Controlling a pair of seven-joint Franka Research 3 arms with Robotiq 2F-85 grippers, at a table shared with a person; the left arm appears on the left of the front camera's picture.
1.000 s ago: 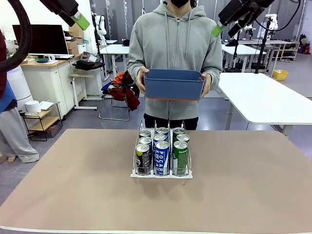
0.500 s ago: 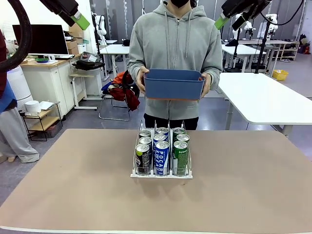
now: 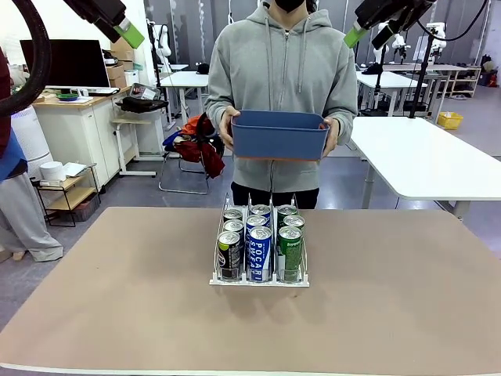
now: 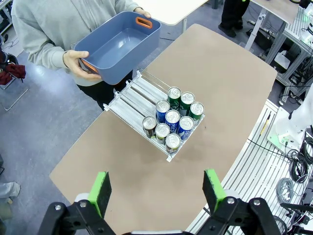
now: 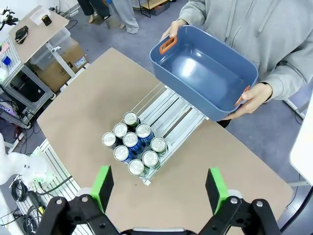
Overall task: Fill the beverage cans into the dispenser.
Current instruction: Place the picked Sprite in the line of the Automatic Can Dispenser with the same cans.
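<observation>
The dispenser [image 3: 258, 282] stands mid-table, its three lanes holding beverage cans [image 3: 259, 251]: black on the left, blue-and-white in the middle, green on the right. From above, the cans [image 4: 172, 122] crowd the front lip and the dispenser's [image 4: 132, 95] rear half is bare rails. My left gripper [image 3: 125, 30] hangs high at the upper left, open and empty, well above the cans [image 5: 132, 144]. High at the upper right, my right gripper [image 3: 369, 35] is also open and empty. The wrist views show the left gripper [image 4: 157, 191] and the right gripper [image 5: 159, 187] with jaws wide apart.
A person at the far side holds an empty blue bin [image 3: 279, 135] in both hands at chest height, behind the dispenser [image 5: 176, 115]. The bin [image 4: 117, 46] has orange handles. Bare brown table [image 3: 117, 298] surrounds the rack. White tables and desks stand beyond.
My right gripper has risen a little. The left arm, the person, the bin and the cans have stayed put.
</observation>
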